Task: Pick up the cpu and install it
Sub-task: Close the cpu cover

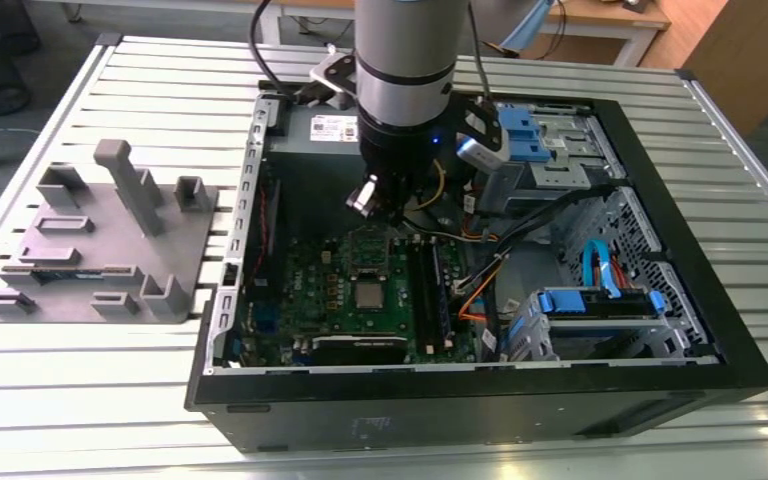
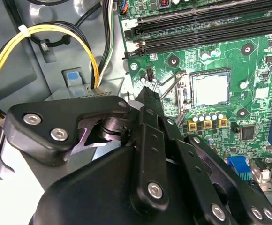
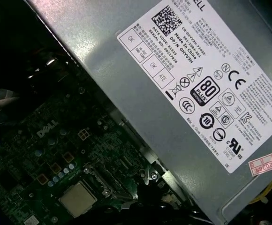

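Exterior view: gripper (image 1: pixel 373 200) hangs inside the computer case (image 1: pixel 491 405), above the motherboard (image 1: pixel 307 300); cpu (image 1: pixel 368 293) sits in its socket, apart from it. Second wrist view: jaws' opening cannot be told. First wrist view: cpu lies near the power supply (image 3: pixel 173 117).

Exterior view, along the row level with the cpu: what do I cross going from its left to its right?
grey block with posts → case wall → cpu → memory slots → blue drive bracket
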Action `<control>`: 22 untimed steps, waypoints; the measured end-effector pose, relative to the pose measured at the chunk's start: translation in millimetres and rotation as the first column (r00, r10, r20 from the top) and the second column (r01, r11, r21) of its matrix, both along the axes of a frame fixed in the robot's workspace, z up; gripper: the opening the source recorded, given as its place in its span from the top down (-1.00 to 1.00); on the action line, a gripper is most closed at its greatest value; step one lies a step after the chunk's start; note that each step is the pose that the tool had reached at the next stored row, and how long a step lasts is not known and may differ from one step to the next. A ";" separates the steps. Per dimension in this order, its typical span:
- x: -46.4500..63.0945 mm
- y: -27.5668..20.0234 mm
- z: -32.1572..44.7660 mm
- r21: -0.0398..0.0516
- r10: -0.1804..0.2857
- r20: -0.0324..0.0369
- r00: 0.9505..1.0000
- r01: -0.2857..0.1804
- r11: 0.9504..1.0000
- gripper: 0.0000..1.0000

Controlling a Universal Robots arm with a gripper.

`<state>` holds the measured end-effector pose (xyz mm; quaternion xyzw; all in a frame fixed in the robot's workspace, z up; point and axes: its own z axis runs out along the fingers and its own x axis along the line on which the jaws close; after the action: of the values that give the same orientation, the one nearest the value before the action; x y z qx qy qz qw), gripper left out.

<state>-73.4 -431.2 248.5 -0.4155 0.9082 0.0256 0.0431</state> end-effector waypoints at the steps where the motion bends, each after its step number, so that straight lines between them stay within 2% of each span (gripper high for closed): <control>1: -0.2 -0.3 0.1 0.001 0.001 0.000 1.000 -0.001 1.000 0.79; 8: -0.9 -1.7 0.7 0.005 0.012 0.004 1.000 -0.012 1.000 0.79; 22: -0.3 -1.8 0.4 0.005 0.043 0.004 0.999 -0.043 0.999 0.79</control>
<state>-73.7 -433.0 248.9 -0.4349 0.8989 0.0281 0.0453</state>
